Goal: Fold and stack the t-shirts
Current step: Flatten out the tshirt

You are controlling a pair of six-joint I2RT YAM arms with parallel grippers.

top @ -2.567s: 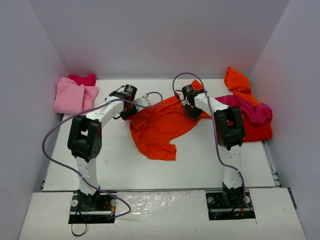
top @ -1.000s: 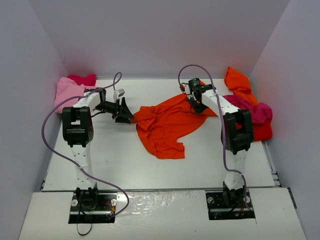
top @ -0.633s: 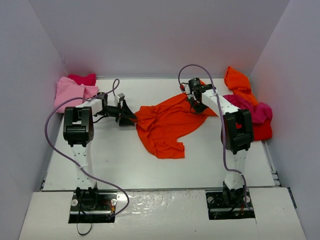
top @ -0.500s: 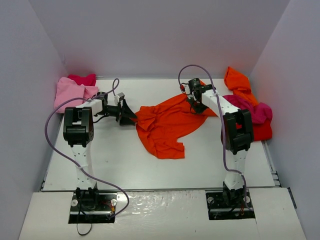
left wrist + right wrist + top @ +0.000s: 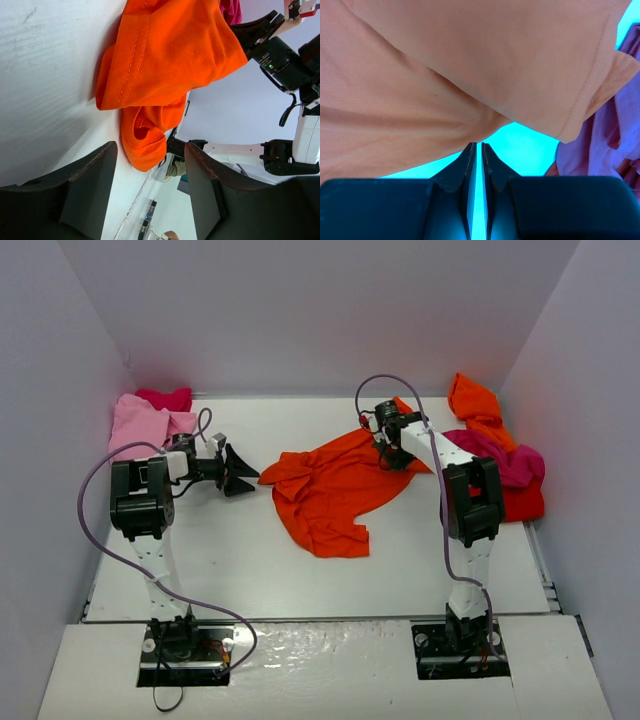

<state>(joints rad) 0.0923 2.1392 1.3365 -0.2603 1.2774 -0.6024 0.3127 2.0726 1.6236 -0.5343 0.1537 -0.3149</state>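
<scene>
A bright orange t-shirt (image 5: 335,485) lies crumpled and spread at the middle of the table. My right gripper (image 5: 388,454) is at its far right edge, shut and empty, just above the cloth. In the right wrist view the orange t-shirt (image 5: 445,75) lies beyond the right gripper's tips. My left gripper (image 5: 246,474) lies low, just left of the shirt's left corner, open and empty. Through the left gripper (image 5: 150,185) the orange t-shirt (image 5: 165,55) shows a little ahead, untouched.
A folded light pink t-shirt (image 5: 140,430) lies on a red one (image 5: 165,398) at the back left. At the back right, another orange t-shirt (image 5: 475,405), a magenta one (image 5: 503,458) and a red one (image 5: 518,504) are heaped. White walls stand close around the table.
My left arm has drawn back to the left, so its gripper sits slightly farther from the shirt's corner, jaws much wider. The right gripper and the shirt have barely moved.
</scene>
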